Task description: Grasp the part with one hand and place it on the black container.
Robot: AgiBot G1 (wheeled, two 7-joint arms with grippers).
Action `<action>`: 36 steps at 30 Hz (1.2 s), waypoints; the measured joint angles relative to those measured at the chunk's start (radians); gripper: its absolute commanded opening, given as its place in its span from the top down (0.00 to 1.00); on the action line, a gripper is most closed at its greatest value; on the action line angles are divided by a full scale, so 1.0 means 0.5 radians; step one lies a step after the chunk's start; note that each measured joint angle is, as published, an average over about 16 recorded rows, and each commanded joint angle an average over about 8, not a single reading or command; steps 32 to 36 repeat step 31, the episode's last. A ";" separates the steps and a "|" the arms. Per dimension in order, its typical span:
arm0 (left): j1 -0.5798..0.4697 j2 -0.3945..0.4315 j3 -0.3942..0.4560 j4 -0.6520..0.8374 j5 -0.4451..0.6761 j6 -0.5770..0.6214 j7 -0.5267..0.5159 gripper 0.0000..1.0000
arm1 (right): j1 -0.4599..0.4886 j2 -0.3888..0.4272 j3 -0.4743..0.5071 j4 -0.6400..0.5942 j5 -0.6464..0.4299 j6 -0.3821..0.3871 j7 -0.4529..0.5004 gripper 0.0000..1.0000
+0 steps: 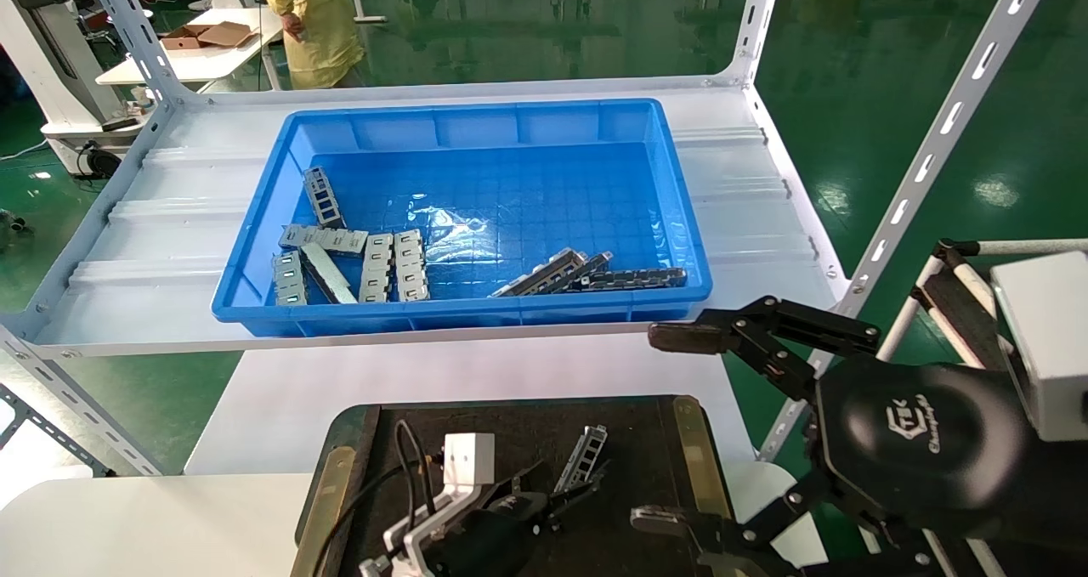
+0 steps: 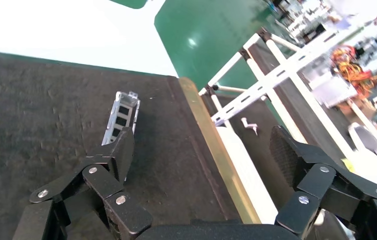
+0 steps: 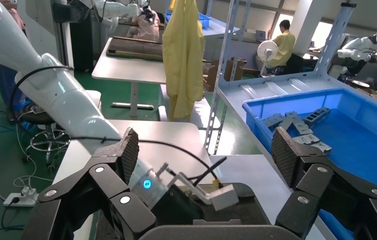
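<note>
On the white tabletop [image 1: 340,390] sits the black container [image 1: 646,458]; the part [image 2: 121,116] lies on its felt floor, one finger of the wide-spread left claw [image 2: 196,150] touching it. The right claw [image 1: 671,428], equally wide, hovers beside the container.

A wide blue plastic bin [image 1: 476,135] sits on a white ribbed metal shelf [image 1: 161,246] across the upper middle of the head view. Short flat grey slotted plates [image 1: 365,263] cluster in the bin's lower left corner; darker long bars [image 1: 595,275] lie along its lower right edge. At the upper left, a yellow coat [image 1: 314,16] stands beside a white table with an open cardboard box [image 1: 208,35].
</note>
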 measured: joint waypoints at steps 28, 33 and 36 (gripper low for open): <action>-0.058 -0.525 -0.662 -0.060 -0.722 1.530 1.033 0.00 | 0.000 0.001 -0.002 0.000 0.001 0.001 -0.001 0.00; -0.020 -0.537 -0.730 -0.047 -0.811 1.604 1.149 0.00 | 0.000 0.001 -0.002 0.000 0.001 0.001 -0.001 0.00; -0.020 -0.537 -0.730 -0.047 -0.811 1.604 1.149 0.00 | 0.000 0.001 -0.002 0.000 0.001 0.001 -0.001 0.00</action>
